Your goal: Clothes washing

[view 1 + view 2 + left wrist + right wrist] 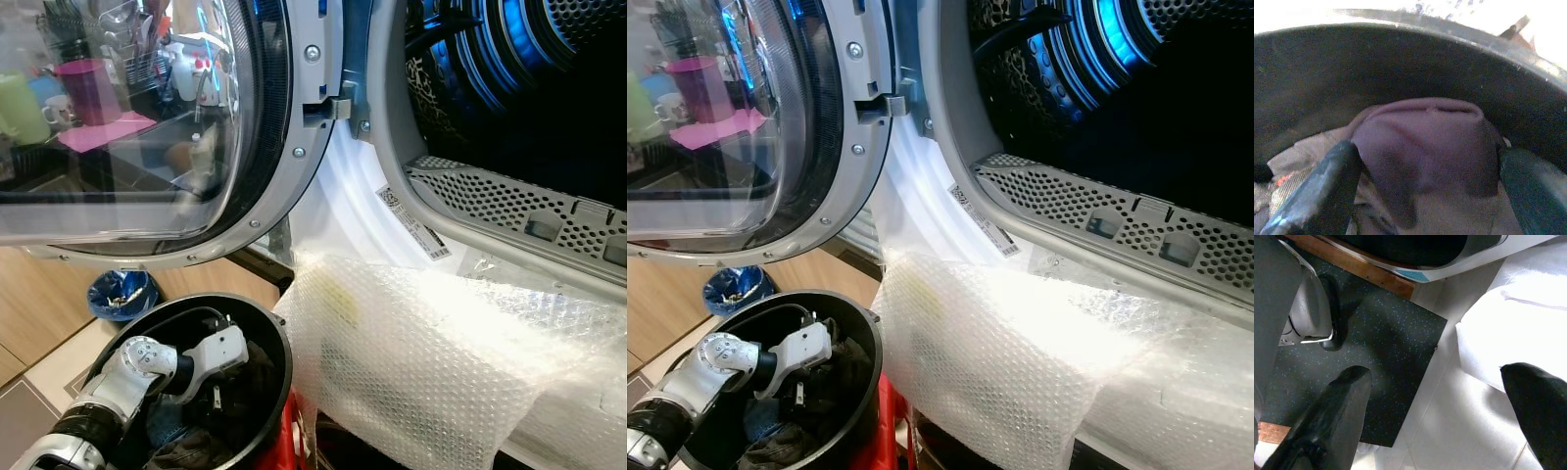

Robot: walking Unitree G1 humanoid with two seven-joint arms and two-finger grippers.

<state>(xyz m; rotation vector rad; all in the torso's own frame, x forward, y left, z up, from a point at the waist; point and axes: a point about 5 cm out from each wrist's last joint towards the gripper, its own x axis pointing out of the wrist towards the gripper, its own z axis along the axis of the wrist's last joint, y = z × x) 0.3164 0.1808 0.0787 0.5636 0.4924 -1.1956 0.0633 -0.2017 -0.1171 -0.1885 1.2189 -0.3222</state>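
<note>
Left gripper down in the black basket, fingers spread either side of a purple garment — picking-up step, judged barely begun — next needing a firm close, then a lift toward the open drum.

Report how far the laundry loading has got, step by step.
Done: the round glass washer door stands open, and bubble wrap drapes the machine's front lip. In hand: the left claw is down in the black round basket, open fingers on either side of a purple garment, not yet closed on it. Left: the dark perforated drum shows no clothes; dark garments are in the basket. The right claw hangs open above the floor.
</note>
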